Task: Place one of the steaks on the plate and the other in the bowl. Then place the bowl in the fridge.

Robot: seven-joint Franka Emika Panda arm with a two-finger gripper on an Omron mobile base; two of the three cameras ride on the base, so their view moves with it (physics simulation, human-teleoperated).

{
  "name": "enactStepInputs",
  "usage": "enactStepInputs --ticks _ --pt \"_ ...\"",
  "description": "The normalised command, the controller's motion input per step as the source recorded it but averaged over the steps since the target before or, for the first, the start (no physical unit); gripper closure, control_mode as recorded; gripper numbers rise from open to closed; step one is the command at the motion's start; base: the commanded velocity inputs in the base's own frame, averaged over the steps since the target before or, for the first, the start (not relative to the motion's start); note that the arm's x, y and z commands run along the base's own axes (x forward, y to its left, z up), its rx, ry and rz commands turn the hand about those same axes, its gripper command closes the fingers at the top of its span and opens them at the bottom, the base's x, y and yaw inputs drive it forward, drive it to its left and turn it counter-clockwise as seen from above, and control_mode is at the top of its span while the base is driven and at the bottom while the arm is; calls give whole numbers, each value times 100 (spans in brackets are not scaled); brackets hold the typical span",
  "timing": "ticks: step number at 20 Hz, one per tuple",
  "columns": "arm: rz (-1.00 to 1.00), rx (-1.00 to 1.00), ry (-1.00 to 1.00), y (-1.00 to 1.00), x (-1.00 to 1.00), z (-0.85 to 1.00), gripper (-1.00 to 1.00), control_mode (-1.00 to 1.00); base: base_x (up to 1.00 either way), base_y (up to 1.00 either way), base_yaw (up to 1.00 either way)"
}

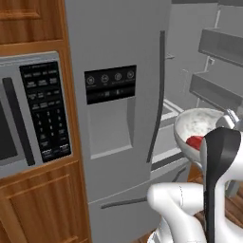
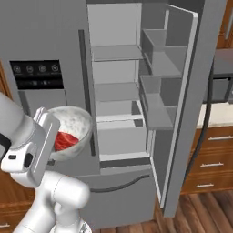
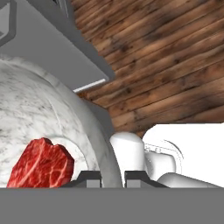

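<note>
The gripper (image 3: 113, 178), with two small dark fingertips, is clamped narrowly on the rim of the bowl (image 3: 48, 113), one tip inside the wall and one outside. The bowl is held up in the air in front of the fridge (image 2: 136, 91), carried by nothing but the gripper. It is round with sloping sides, whitish-grey and faintly speckled like marble. One steak (image 3: 40, 163) lies inside it near the gripped edge: a flat, irregular chunk of bright red raw meat with paler marbling. In the base views the white arm covers part of the bowl and part of the steak.

The fridge is tall, smooth grey steel. Its left door is shut and carries a black dispenser panel (image 1: 110, 83) and a long vertical handle (image 1: 159, 95). Its right door (image 2: 191, 104) stands open, showing pale flat shelves inside and grey door bins. A bottom drawer runs below. A built-in microwave (image 1: 35, 109) sits in wooden cabinetry to the left, cut off by the frame edge. The floor (image 3: 175, 61) is dark wood planks.
</note>
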Motion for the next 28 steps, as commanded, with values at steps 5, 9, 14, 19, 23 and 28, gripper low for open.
enactStepInputs --ticks 5,9,14,19,23,28 --pt "0 0 0 0 0 0 100 100 53 -10 -5" --pt "0 0 0 0 0 0 100 100 44 -30 -11" --pt "0 0 0 0 0 0 100 100 34 -50 -9" --pt "0 0 0 0 0 0 100 100 64 -15 -3" --pt "0 0 0 0 0 0 100 100 93 0 0" --pt "0 0 0 0 0 0 100 100 61 -21 3"
